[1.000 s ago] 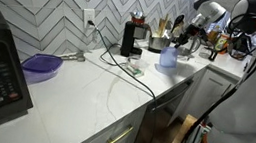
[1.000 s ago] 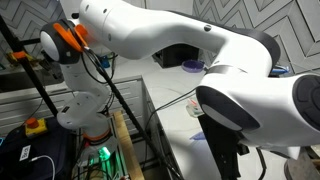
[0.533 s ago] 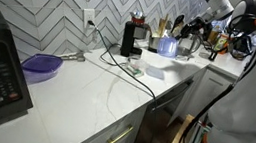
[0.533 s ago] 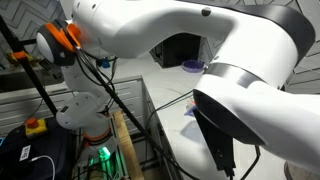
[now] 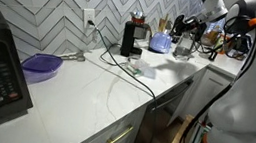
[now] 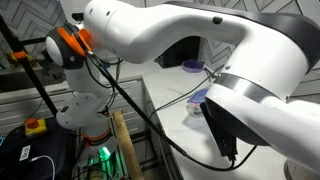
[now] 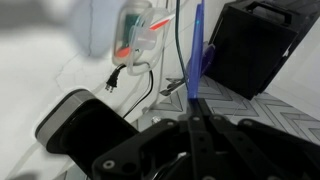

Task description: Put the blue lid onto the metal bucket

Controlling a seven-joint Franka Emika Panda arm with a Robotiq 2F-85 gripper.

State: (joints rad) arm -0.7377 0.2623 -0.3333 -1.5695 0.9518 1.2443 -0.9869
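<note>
The claw (image 7: 195,102) pinches the blue lid (image 7: 197,50) edge-on — I'd level it flat, centre it over the metal bucket (image 7: 58,113), then lower gently — no dropping.

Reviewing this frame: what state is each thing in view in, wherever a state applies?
blue lid: held on edge in the gripper, not on the bucket.
gripper: shut on the blue lid.
metal bucket: not clearly made out in these views.
purple dish: resting flat on the counter.
power plug: unplugged, lying on the counter.
coffee maker: upright.
drawers: shut.
</note>
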